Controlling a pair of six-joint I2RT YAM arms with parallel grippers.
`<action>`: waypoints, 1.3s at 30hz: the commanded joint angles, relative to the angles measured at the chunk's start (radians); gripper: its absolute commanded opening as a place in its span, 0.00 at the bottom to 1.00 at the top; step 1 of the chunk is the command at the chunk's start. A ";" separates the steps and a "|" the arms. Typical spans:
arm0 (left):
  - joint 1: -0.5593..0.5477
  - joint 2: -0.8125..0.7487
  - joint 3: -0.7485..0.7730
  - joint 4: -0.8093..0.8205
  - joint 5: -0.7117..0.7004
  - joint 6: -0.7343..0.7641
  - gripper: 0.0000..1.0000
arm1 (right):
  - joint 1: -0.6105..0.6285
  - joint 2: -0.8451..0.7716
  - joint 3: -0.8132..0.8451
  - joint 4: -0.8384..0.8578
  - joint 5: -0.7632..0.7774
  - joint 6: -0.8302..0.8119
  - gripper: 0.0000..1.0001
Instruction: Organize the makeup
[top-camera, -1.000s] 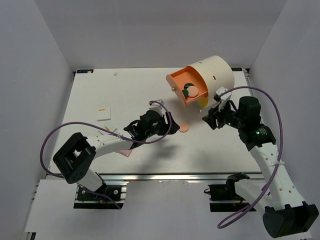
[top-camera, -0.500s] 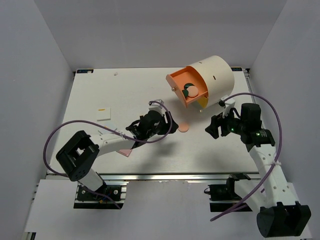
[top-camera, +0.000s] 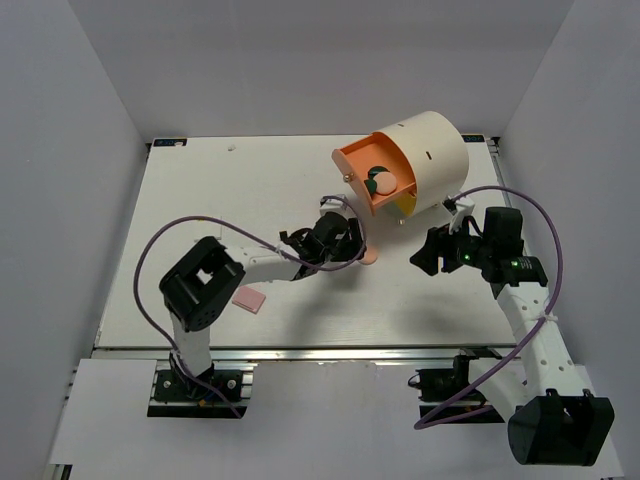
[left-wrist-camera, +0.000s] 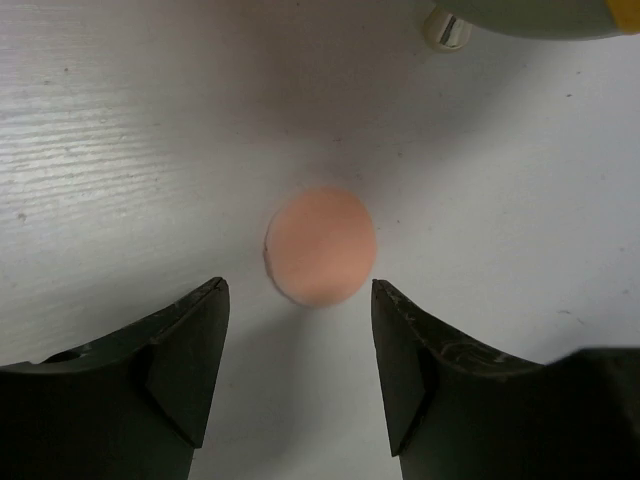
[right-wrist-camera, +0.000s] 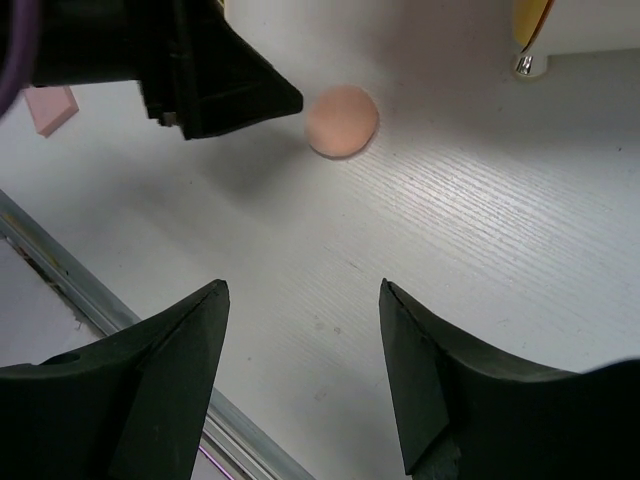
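A peach disc lies flat on the white table, below the open orange drawer. My left gripper is open just left of it. In the left wrist view the peach disc sits just ahead of the gap between the left gripper's tips, untouched. My right gripper is open and empty over bare table, right of the disc. From the right wrist the peach disc shows far ahead of the right gripper. A flat pink square lies near the left arm. The drawer holds a dark green disc and a pale disc.
The large cream cylinder lies on its side at the back right, with a yellow drawer front below the orange one. Its metal foot stands close beyond the peach disc. The table's front rail runs near the right gripper.
My left arm has swung right and brought its open gripper up to the peach disc. My right gripper has drawn back from the cylinder, down and slightly right.
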 joint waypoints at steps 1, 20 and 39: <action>-0.004 0.052 0.086 -0.022 0.003 0.028 0.68 | -0.012 -0.009 -0.011 0.046 -0.023 0.025 0.67; -0.020 0.186 0.141 -0.081 0.062 0.074 0.40 | -0.061 -0.029 -0.041 0.071 -0.019 0.047 0.68; -0.076 -0.224 -0.071 -0.035 0.000 0.057 0.00 | -0.063 -0.031 -0.023 0.060 -0.020 0.036 0.68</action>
